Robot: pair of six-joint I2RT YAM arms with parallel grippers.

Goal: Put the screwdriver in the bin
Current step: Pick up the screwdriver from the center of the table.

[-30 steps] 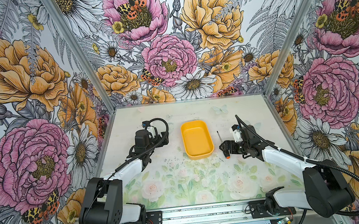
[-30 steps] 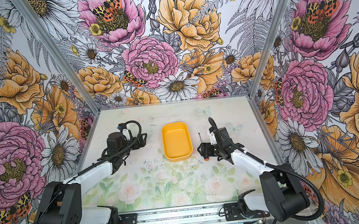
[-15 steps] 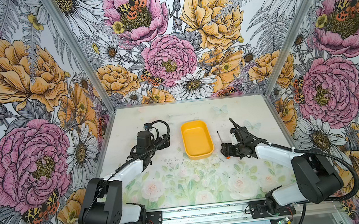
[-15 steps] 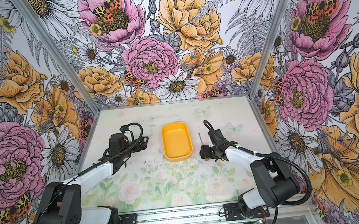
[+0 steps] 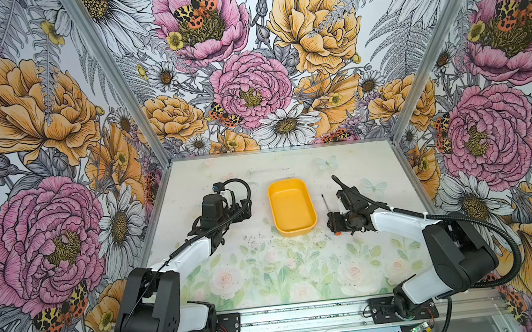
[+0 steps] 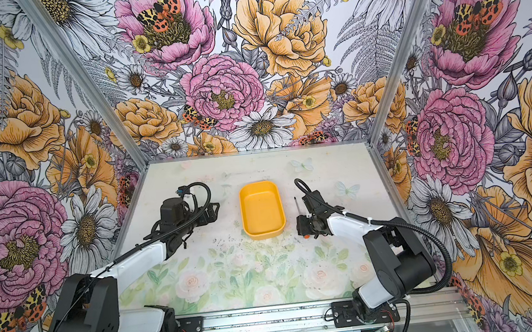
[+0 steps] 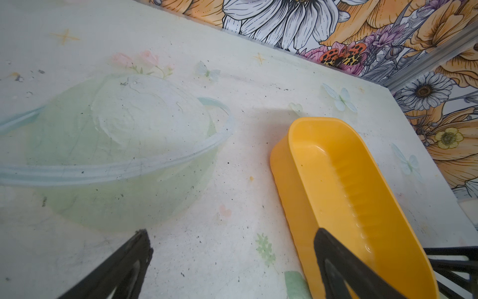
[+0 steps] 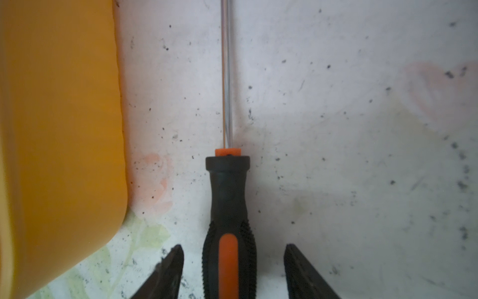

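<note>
The screwdriver [image 8: 229, 196] lies flat on the table just right of the yellow-orange bin [image 5: 292, 207], its thin shaft [image 5: 325, 201] pointing to the back and its orange end cap [image 5: 338, 233] toward the front. My right gripper [image 8: 232, 247] is down over the black-and-orange handle, one finger on each side with a gap to both, so it is open. In both top views the gripper [image 6: 302, 225] covers most of the handle. My left gripper [image 7: 232, 231] is open and holds nothing, low over the table beside the left wall of the bin [image 7: 336, 181].
The bin [image 6: 261, 207] has nothing in it and stands mid-table between the two arms. Dark specks dot the table [image 5: 258, 240] in front of it. Patterned walls close in the back and both sides.
My right gripper has sunk lower over the screwdriver handle and its fingers have come closer together. The left arm has barely shifted. The screwdriver and bin have not moved.
</note>
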